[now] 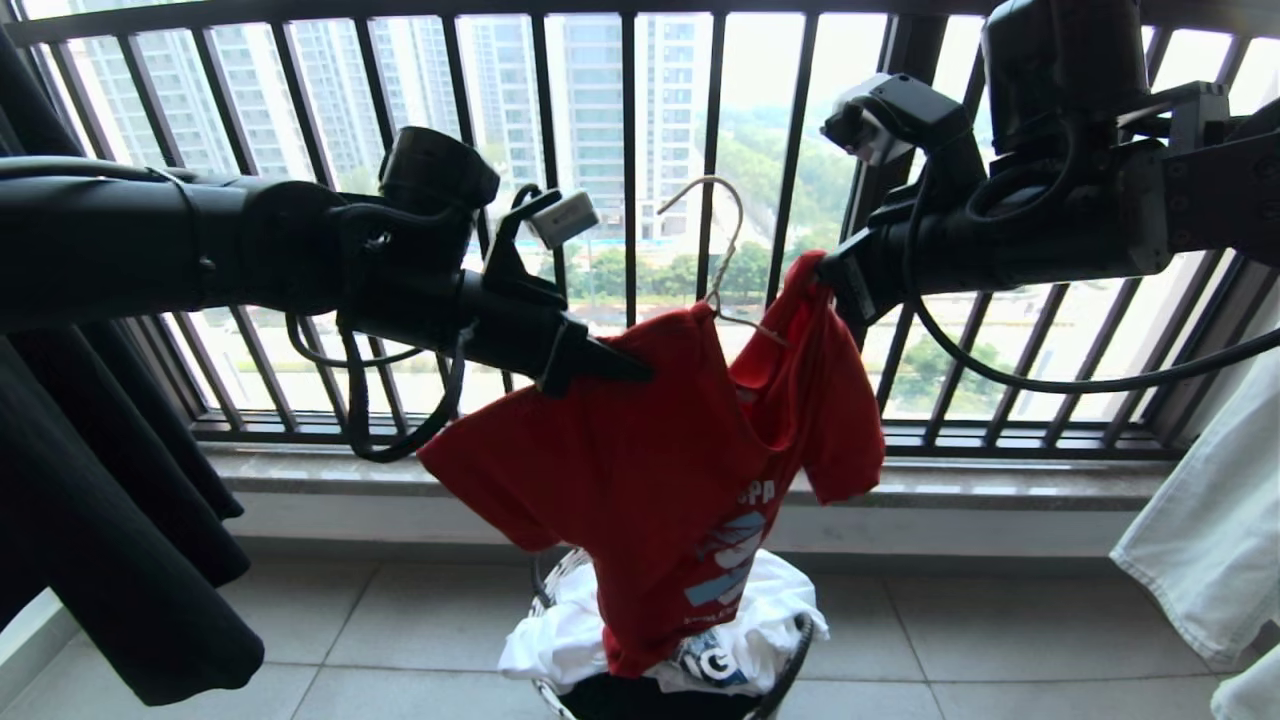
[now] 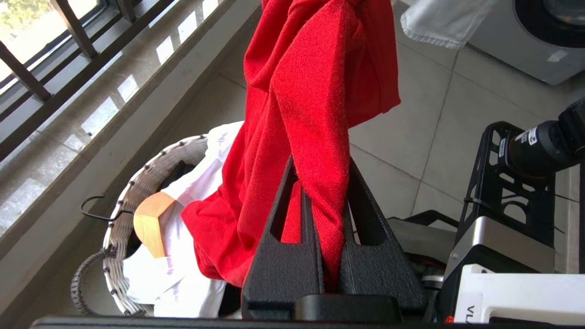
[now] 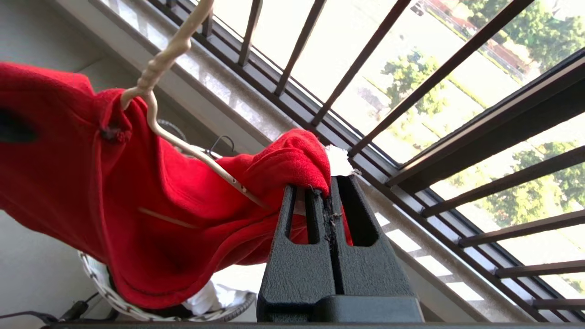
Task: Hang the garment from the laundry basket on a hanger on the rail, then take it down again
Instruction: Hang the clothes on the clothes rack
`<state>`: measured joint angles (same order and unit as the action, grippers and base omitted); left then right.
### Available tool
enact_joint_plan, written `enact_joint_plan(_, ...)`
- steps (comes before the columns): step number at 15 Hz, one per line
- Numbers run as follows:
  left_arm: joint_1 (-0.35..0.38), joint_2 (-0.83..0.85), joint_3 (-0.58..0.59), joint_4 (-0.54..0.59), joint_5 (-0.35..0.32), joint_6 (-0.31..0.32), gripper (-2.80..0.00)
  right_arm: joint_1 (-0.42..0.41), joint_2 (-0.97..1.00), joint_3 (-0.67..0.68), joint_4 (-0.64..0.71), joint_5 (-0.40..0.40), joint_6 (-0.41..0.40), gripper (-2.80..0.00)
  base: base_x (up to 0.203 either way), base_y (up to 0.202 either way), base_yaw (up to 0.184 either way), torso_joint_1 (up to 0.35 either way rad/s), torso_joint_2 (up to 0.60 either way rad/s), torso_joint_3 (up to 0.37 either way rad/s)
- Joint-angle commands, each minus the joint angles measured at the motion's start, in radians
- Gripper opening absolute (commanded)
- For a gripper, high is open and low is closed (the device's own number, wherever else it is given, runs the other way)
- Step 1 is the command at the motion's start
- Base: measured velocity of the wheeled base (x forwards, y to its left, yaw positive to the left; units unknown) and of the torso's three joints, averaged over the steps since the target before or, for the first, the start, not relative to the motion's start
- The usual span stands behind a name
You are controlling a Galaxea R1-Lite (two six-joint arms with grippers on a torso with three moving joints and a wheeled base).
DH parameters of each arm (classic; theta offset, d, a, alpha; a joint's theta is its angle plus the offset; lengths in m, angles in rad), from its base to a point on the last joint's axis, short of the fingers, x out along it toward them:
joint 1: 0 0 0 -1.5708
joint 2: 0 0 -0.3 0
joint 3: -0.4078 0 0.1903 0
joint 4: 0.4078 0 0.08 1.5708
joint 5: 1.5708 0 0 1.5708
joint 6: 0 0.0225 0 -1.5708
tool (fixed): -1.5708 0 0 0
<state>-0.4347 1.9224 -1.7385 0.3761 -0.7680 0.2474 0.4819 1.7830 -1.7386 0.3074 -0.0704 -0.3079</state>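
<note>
Both grippers, left (image 1: 625, 368) at nine o'clock and right (image 1: 830, 272) at three, pinch the red short-sleeved T-shirt (image 1: 670, 470) on its thin white wire hanger (image 1: 718, 250) above the round white-rimmed woven basket (image 2: 137, 192); next, I reckon, raise the hook railward.

One red garment (image 1: 650, 480). One white wire hanger (image 1: 715, 250). One round woven laundry basket (image 2: 132, 196). One wooden hanger (image 2: 153, 221), in the basket. Two grippers: left gripper (image 1: 640, 372), right gripper (image 1: 830, 270). One white cloth (image 1: 570, 630) heaped in the basket. One dark garment (image 1: 110, 500) hanging at left. One pale garment (image 1: 1210, 540) hanging at right.
</note>
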Motion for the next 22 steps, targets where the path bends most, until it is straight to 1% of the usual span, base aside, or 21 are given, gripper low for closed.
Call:
enact_joint_plan(1,-0.006,0.021,0.026,-0.075,-0.002,-0.035,-2.8,0.001,0.025,-0.021,-0.027,-0.003,-0.001,-2.8,0.0,0.0,0.0,0.0,0.0,0.0)
enact_joint_plan(4,-0.008,0.047,0.06,-0.206,-0.003,-0.105,-2.8,0.003,0.039,-0.035,-0.046,-0.002,0.004,-2.8,0.0,0.0,0.0,0.0,0.0,0.0)
enact_joint_plan(6,-0.011,0.048,0.107,-0.346,-0.002,-0.167,-2.8,0.02,0.05,-0.039,-0.087,-0.015,0.003,-2.8,0.0,0.0,0.0,0.0,0.0,0.0)
enact_joint_plan(7,-0.012,0.045,0.137,-0.421,-0.001,-0.197,-2.8,0.029,0.051,-0.039,-0.121,-0.036,0.002,-2.8,0.0,0.0,0.0,0.0,0.0,0.0)
enact_joint_plan(9,-0.021,0.042,0.193,-0.567,0.002,-0.261,-2.8,0.051,0.044,-0.036,-0.131,-0.044,0.006,-2.8,0.0,0.0,0.0,0.0,0.0,0.0)
enact_joint_plan(10,-0.031,0.041,0.219,-0.614,0.004,-0.287,-2.8,0.053,0.041,-0.036,-0.133,-0.045,0.016,-2.8,0.0,0.0,0.0,0.0,0.0,0.0)
enact_joint_plan(11,-0.035,0.04,0.237,-0.655,0.014,-0.295,-2.8,0.06,0.039,-0.039,-0.134,-0.046,0.042,-2.8,0.0,0.0,0.0,0.0,0.0,0.0)
enact_joint_plan(13,-0.052,0.041,0.263,-0.739,0.08,-0.3,-2.8,0.077,0.031,-0.05,-0.134,-0.048,0.078,-2.8,0.0,0.0,0.0,0.0,0.0,0.0)
enact_joint_plan(14,-0.06,0.041,0.281,-0.776,0.098,-0.301,-2.8,0.085,0.031,-0.06,-0.134,-0.048,0.088,-2.8,0.0,0.0,0.0,0.0,0.0,0.0)
enact_joint_plan(16,-0.073,0.038,0.329,-0.874,0.11,-0.304,-2.8,0.088,0.05,-0.113,-0.134,-0.061,0.122,-2.8,0.0,0.0,0.0,0.0,0.0,0.0)
enact_joint_plan(18,-0.083,0.034,0.372,-0.969,0.12,-0.304,-2.8,0.089,0.085,-0.186,-0.13,-0.113,0.162,-2.8,0.0,0.0,0.0,0.0,0.0,0.0)
enact_joint_plan(19,-0.093,0.036,0.382,-1.009,0.149,-0.306,-2.8,0.089,0.093,-0.199,-0.128,-0.137,0.173,-2.8,0.0,0.0,0.0,0.0,0.0,0.0)
enact_joint_plan(21,-0.115,0.047,0.387,-1.062,0.227,-0.307,-2.8,0.089,0.095,-0.199,-0.128,-0.153,0.173,-2.8,0.0,0.0,0.0,0.0,0.0,0.0)
enact_joint_plan(22,-0.119,0.049,0.39,-1.069,0.234,-0.309,-2.8,0.089,0.099,-0.2,-0.129,-0.156,0.173,-2.8,0.0,0.0,0.0,0.0,0.0,0.0)
